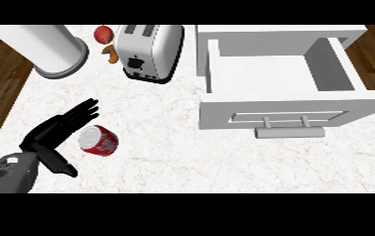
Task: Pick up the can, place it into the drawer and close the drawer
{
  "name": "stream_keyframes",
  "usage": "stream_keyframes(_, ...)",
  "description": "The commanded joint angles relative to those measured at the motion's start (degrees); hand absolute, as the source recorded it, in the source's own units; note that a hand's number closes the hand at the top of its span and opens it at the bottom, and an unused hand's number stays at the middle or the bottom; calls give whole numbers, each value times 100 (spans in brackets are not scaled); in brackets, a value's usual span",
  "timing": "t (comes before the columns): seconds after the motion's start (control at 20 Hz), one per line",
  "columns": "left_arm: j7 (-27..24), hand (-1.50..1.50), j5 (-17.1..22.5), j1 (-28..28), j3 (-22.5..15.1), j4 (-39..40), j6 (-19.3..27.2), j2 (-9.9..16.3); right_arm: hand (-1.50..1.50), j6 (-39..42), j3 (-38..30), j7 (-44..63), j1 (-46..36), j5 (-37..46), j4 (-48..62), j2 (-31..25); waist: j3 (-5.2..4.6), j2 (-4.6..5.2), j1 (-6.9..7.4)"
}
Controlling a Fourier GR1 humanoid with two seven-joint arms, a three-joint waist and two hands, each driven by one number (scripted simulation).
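Left hand (53, 133) at lower left, fingers straight and spread, thumb out, red can (98, 141) tilted on worktop (168, 146) just beside palm, drawer (282, 112) open at right, toaster (150, 51) behind
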Motion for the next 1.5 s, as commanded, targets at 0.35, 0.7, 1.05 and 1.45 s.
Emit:
stream_keyframes(0.35, -1554, -150, -629, -346, -402, 1416, -179, -29, -150, 58, -174, 211, -34, -141, -151, -50, -9, 26, -60)
stream_keyframes(0.7, -1515, -150, -677, -644, -586, 1713, 33, -376, -150, -170, -177, 651, -257, -356, -304, -197, -4, 11, -6)
stream_keyframes(1.05, -1174, 150, -290, -1081, -337, 2236, -369, -352, -150, 182, -282, 340, -11, -422, -160, 22, -4, 21, -71)
stream_keyframes(1.45, -799, 150, -19, -1115, -475, 1863, -987, -680, -150, 293, -454, 450, 254, -657, -278, 36, 5, -25, -20)
